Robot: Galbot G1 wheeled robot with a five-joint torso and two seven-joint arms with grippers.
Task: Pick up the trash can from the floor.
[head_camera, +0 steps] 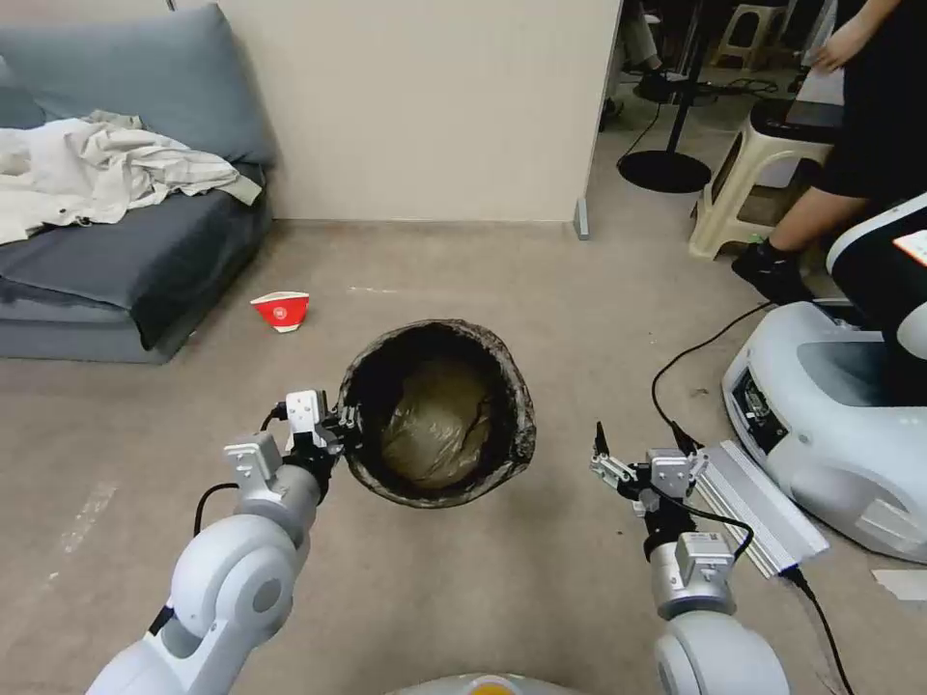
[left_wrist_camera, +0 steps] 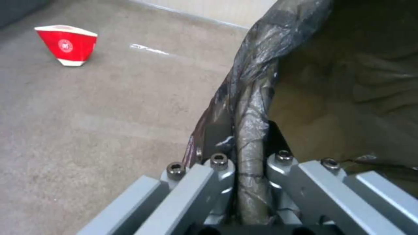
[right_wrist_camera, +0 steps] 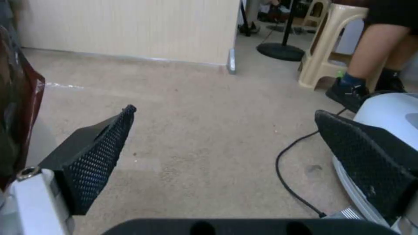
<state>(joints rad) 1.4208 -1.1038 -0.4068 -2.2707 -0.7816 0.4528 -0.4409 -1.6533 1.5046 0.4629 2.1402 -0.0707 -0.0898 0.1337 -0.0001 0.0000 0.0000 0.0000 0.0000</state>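
The trash can [head_camera: 439, 413], round and lined with a wrinkled black bag, hangs above the beige carpet floor [head_camera: 502, 569], mouth facing me. My left gripper [head_camera: 350, 425] is shut on its left rim. In the left wrist view the bag-covered rim [left_wrist_camera: 251, 137] is pinched between the two fingers [left_wrist_camera: 217, 169]. My right gripper [head_camera: 637, 461] hovers to the right of the can, open and holding nothing; its black pads [right_wrist_camera: 98, 153] stand wide apart over bare carpet, with the can's edge [right_wrist_camera: 17, 107] beside them.
A red-and-white paper cup [head_camera: 281, 310] lies on the carpet left of the can. A grey sofa [head_camera: 126, 241] with crumpled cloth stands at far left. Another white robot base [head_camera: 830, 415], a black cable [head_camera: 695, 357], a beige stool [head_camera: 753, 174] and a person's legs occupy the right.
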